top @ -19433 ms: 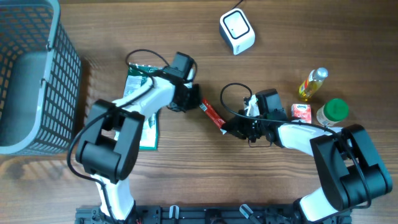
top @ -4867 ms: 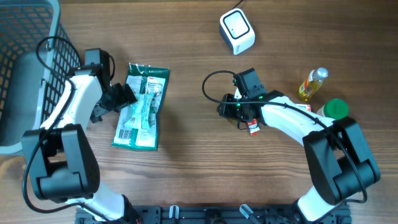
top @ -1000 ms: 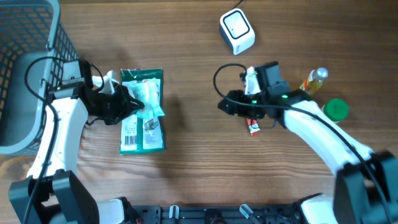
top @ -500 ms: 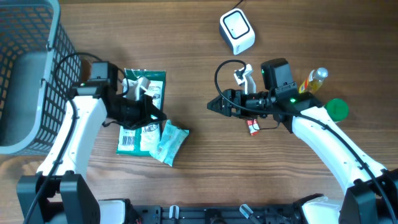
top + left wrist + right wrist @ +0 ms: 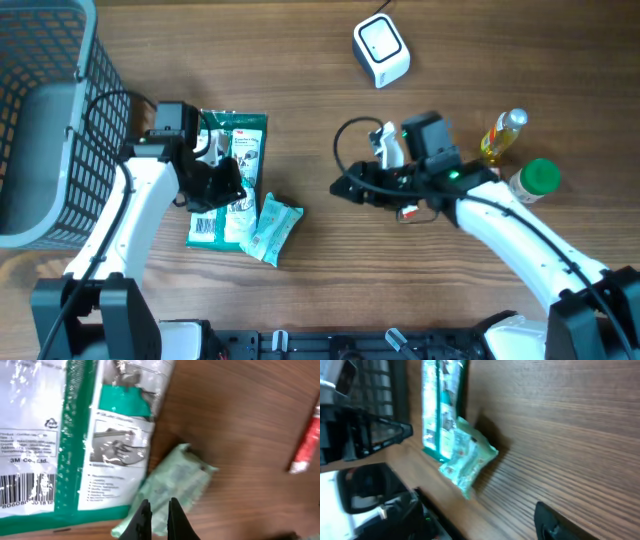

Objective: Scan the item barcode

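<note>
The white scanner [image 5: 381, 50] stands at the back of the table. A flat green-and-white package [image 5: 228, 180] lies at the left with its barcode facing up. A small pale green packet [image 5: 272, 228] rests against its front right corner. My left gripper [image 5: 222, 185] hovers over the package, shut and holding nothing; in the left wrist view its tips [image 5: 159, 515] hang above the packet [image 5: 172, 485]. My right gripper [image 5: 345, 188] is at mid-table, open and holding nothing, pointing left toward the packet [image 5: 470, 457]. Both of its fingers [image 5: 555, 522] show.
A grey mesh basket [image 5: 40, 120] fills the far left. A red tube [image 5: 408, 211] lies under the right arm. A yellow bottle [image 5: 503, 133] and a green-lidded jar [image 5: 535, 180] stand at the right.
The pale green packet has left my left gripper and dropped to the package's front right corner. The left gripper has shut over the package. My right gripper has shifted left, off the red tube.
</note>
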Available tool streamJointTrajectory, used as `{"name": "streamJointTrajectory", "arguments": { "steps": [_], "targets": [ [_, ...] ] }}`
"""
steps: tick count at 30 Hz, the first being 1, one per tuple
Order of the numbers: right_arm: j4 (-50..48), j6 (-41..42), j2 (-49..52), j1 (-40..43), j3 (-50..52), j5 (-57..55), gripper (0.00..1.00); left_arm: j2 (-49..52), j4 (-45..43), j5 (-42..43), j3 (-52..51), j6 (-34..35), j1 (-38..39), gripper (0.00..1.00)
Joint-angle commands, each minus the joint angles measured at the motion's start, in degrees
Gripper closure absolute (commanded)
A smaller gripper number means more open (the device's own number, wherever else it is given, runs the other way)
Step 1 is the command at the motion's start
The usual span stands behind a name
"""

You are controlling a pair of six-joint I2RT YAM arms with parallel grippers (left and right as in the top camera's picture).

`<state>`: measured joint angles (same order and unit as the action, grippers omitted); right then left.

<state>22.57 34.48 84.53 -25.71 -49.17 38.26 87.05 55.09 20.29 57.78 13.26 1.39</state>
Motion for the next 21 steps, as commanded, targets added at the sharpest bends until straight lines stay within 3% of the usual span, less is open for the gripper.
{"name": "streamJointTrajectory", "arguments": {
  "steps": [1,9,21],
  "targets": [
    [-1.5,6.5,0.5,-5.4,1.5,-9.7,0.32,0.0,-2.1,-3.3,-3.9,2.2,2.3,0.96],
    [-9.9,17.0,2.9,-14.4,4.8,-17.0,0.44,1.6,-2.9,-7.5,-6.7,3.6,4.9,0.84],
    [-25.7,24.2,17.2,-20.6,4.8,-17.4,0.45,1.9,-4.1,-7.5,-7.2,3.6,7.5,0.83]
  ]
}}
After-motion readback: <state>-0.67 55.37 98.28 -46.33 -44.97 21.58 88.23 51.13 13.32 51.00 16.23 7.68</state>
